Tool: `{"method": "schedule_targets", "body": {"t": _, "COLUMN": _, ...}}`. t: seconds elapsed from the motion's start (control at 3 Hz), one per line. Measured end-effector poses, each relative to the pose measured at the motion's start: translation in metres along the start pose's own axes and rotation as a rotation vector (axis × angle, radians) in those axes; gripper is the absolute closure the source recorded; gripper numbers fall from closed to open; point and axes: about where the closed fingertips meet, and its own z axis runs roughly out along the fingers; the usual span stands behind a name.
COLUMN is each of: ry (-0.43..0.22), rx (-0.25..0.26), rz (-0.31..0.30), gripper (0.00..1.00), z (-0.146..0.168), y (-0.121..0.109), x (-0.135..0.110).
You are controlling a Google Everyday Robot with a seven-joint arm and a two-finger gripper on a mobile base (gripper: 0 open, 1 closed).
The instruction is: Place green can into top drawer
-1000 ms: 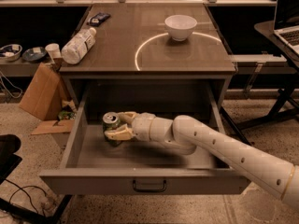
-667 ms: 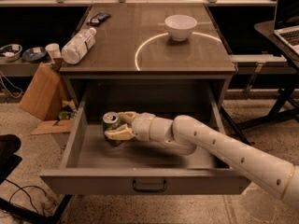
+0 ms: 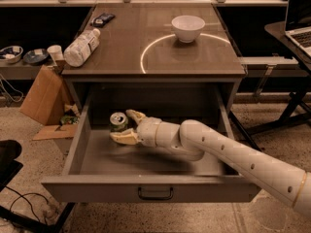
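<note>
The green can (image 3: pixel 117 121) stands upright on the floor of the open top drawer (image 3: pixel 155 188), towards its left back part, silver top showing. My gripper (image 3: pixel 122 125) reaches into the drawer from the right. Its two pale fingers (image 3: pixel 134 116) are spread, one behind the can and one in front of it, with the can between the tips. The gripper looks open around the can. The drawer's dark handle (image 3: pixel 155 193) is at the centre of its front panel.
On the cabinet top lie a clear plastic bottle (image 3: pixel 81 47) at the left, a white bowl (image 3: pixel 188 27) at the back and a dark small device (image 3: pixel 103 19). A cardboard box (image 3: pixel 44 97) stands left of the drawer. A laptop desk (image 3: pixel 297 33) is at the right.
</note>
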Motion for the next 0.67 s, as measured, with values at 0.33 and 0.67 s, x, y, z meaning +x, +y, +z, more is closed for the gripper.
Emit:
{"method": "schedule_targets", "body": {"t": 0.33, "ry": 0.026, "rx": -0.057, "rz": -0.03, "gripper": 0.0, "z": -0.007, "y": 0.006, "x": -0.013}}
{"method": "schedule_targets", "body": {"t": 0.67, "ry": 0.099, "rx": -0.143, "rz": -0.073, "gripper": 0.0, "z": -0.036, "y": 0.02, "x": -0.031}}
